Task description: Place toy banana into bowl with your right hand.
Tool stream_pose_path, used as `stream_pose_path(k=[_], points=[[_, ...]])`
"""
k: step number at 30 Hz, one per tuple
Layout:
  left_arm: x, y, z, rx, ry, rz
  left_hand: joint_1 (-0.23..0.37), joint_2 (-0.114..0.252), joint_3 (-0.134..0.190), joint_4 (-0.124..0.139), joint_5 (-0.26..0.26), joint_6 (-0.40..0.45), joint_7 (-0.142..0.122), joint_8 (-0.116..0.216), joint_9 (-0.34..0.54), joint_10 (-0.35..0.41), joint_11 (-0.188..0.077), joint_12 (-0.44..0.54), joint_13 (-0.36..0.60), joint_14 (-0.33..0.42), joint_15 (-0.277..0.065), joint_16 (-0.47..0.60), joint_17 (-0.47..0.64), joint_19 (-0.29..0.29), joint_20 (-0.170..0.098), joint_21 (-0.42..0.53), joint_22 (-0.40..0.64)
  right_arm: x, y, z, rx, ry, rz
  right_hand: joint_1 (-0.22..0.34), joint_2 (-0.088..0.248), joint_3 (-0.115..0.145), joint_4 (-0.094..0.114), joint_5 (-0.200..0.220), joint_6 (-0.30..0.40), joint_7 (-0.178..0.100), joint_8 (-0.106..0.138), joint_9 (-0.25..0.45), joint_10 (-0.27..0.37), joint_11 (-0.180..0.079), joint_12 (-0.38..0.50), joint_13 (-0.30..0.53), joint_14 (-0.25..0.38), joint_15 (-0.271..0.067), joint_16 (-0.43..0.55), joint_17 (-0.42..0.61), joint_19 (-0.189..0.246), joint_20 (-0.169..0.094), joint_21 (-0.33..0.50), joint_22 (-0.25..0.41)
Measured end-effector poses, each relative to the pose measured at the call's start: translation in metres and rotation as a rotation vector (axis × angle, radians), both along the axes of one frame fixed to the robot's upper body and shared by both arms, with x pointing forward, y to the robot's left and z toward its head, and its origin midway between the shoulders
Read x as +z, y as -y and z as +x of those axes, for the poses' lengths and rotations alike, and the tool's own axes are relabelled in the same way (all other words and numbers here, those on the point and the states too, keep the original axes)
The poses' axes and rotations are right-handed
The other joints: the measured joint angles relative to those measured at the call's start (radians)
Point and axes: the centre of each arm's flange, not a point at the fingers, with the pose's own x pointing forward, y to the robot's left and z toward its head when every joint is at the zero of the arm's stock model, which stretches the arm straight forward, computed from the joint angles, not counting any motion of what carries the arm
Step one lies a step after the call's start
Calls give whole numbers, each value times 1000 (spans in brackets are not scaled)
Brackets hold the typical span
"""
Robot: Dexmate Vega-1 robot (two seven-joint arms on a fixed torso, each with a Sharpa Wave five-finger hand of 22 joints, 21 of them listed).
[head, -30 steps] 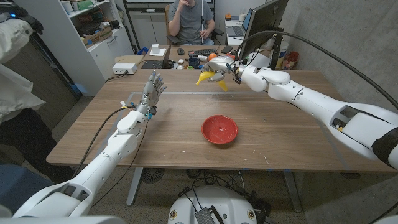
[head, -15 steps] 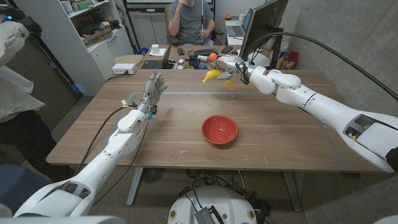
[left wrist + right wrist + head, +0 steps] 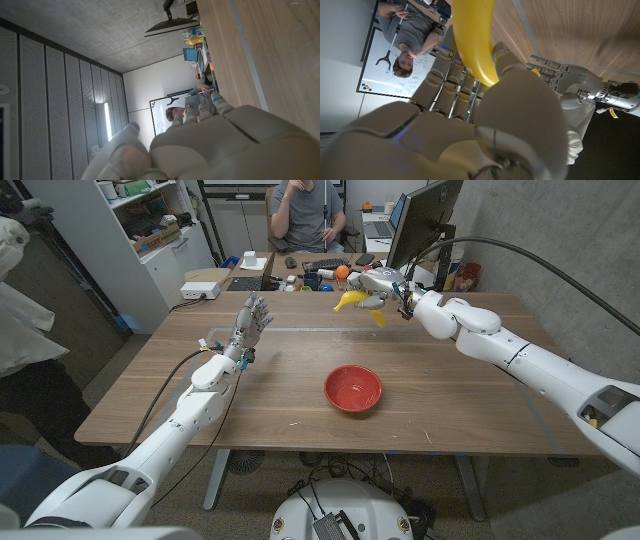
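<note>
Two hands share our wooden table (image 3: pixel 470 395), and from the head view the right hand (image 3: pixel 378 283) is the one that matters: it hangs in the air over the far edge, fingers wrapped around the curved yellow toy banana (image 3: pixel 358 302). The banana is off the table, its long axis lying roughly crosswise to the fingers, with one end poking out toward the robot's left and the other drooping below the palm. The round red bowl (image 3: pixel 353 388) sits near the middle of the table, closer to the robot than the loaded hand and a little to its left, so we judge the coming move as a pull back toward the body and then down over the rim. The left hand (image 3: pixel 247 323) stands upright beside the table's left portion, fingers spread, holding nothing, well apart from the bowl.

In the left wrist view we see the palm side of the left hand (image 3: pixel 220 145) with nothing in its grasp.

In the right wrist view the banana (image 3: pixel 472 37) runs across the right hand's closed fingers (image 3: pixel 450 80), pressed under the thumb; the open left hand (image 3: pixel 565 77) shows beyond it.
</note>
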Motion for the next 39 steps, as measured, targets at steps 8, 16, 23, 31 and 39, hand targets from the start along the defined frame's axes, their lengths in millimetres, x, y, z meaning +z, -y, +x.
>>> stream_pose_path(k=[8,16,23,31,39], points=[[0,1,4,-22,-4,12,0,0,0,0,0,0,0,0,0,0,0,0,0,0,0,0,0,0,0,0,0,-14,1,-20,1,-10,8,0,0,-1,-1,-1,0,0,4,0,7,7,0,-3,1,-2,-2,2,0,0,0,0],[1,0,5,-41,-1,19,0,0,0,0,0,0,0,0,0,0,0,0,0,0,0,0,0,0,0,0,0,-24,-2,-35,-6,-22,15,0,0,-1,-1,-2,1,1,8,0,11,11,0,2,3,-3,-2,2,0,0,8,0],[2,-2,5,-60,5,30,0,0,0,0,0,0,0,0,0,0,0,0,0,0,0,0,0,0,0,0,0,-34,-6,-49,-16,-29,18,0,0,-4,2,-2,1,1,8,0,13,12,4,3,3,-3,-5,7,0,0,8,0],[2,-4,5,-85,7,45,0,0,-4,-4,0,0,0,0,0,0,0,0,0,0,0,0,0,0,0,0,0,-44,-10,-66,-30,-37,28,0,0,-4,2,1,1,1,8,0,16,16,5,3,12,-1,-9,7,0,0,18,-4],[4,-6,4,-100,11,57,0,0,-4,-4,0,0,0,0,0,0,0,0,0,0,0,0,0,0,0,-4,0,-53,-10,-80,-49,-38,44,0,0,-8,6,1,1,1,9,5,16,16,5,-1,12,-2,-11,15,6,-6,25,-4]])
